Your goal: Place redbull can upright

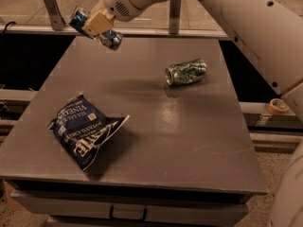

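The hand [96,24], clamped on the tilted redbull can [110,38], hangs apparently clear above the far-left corner of the grey counter [189,145].

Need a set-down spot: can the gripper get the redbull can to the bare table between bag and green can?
Probably yes. The gripper, jaws shut on the redbull can, hangs above a far corner of the table; nothing stands between it and that bare patch, bag and green can lying apart.

Above the table [199,136] at far left, the pincer [96,24] covers the middle of the redbull can [112,38].
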Motion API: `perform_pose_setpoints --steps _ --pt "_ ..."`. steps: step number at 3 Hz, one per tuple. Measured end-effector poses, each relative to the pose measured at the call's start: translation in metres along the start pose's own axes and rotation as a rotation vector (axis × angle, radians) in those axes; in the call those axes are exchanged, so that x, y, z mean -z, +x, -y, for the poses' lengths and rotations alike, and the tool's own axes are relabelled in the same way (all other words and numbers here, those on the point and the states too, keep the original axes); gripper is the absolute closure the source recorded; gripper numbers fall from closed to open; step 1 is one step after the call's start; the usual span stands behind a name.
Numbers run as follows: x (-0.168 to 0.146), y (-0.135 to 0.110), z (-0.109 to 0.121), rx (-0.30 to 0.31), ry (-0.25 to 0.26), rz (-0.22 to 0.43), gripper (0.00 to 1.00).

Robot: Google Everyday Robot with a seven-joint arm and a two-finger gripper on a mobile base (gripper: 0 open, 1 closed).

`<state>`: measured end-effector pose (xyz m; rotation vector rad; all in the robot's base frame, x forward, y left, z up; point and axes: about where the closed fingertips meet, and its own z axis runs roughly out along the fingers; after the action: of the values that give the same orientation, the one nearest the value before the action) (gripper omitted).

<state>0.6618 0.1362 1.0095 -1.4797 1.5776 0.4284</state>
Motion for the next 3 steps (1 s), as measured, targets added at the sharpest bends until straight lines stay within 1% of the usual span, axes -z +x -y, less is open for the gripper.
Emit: perform_pose_setpoints --steps 1,2,3 --pt "-0.001 -0.003 -0.011 -0.048 0.0 0.076 1.0" --pt "0.006 -0.008 -0.031 -0.125 0.01 0.203 1.0" --pt "0.028 -0.003 -0.047 -0.196 0.044 0.305 1.0"
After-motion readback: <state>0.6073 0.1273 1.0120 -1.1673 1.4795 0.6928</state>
